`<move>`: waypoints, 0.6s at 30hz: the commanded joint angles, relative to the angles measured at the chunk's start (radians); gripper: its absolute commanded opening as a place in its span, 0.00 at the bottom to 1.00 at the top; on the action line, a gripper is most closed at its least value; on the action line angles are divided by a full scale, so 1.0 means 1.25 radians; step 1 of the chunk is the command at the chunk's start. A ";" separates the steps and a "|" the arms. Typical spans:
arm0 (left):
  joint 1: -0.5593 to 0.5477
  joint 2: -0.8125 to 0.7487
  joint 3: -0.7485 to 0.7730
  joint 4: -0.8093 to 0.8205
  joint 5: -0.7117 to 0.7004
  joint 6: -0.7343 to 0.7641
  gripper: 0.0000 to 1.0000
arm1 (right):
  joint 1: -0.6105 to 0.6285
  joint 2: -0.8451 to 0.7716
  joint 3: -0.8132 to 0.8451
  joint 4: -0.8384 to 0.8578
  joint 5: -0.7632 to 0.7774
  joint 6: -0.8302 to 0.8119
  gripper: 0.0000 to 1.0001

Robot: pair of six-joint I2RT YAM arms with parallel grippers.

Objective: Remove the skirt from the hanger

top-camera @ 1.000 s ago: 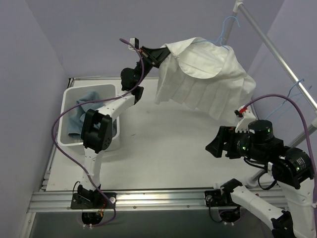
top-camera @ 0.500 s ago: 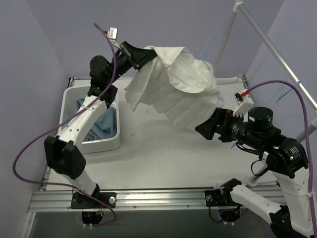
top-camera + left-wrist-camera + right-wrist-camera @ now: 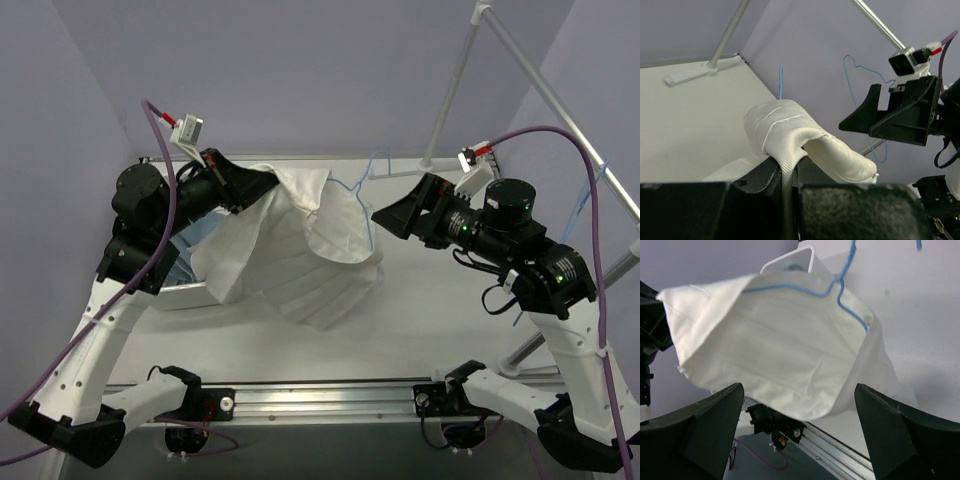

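The skirt [image 3: 295, 250] is plain white, with fine pleat lines running along its length. The wire hanger [image 3: 841, 280] at its top is light blue. Left of the skirt, a white bin [image 3: 190, 295] holds a dusty-blue cloth [image 3: 188, 243]. Below the skirt the desk [image 3: 440, 310] is off-white, and behind it the walls [image 3: 330, 70] are pale lavender. The cables [image 3: 152, 125] are purple, and the arms [image 3: 85, 340] are white with black joints.
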 commanded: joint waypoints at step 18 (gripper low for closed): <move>-0.023 -0.143 0.031 -0.138 -0.056 0.009 0.02 | 0.001 0.091 -0.034 0.209 -0.057 0.101 0.66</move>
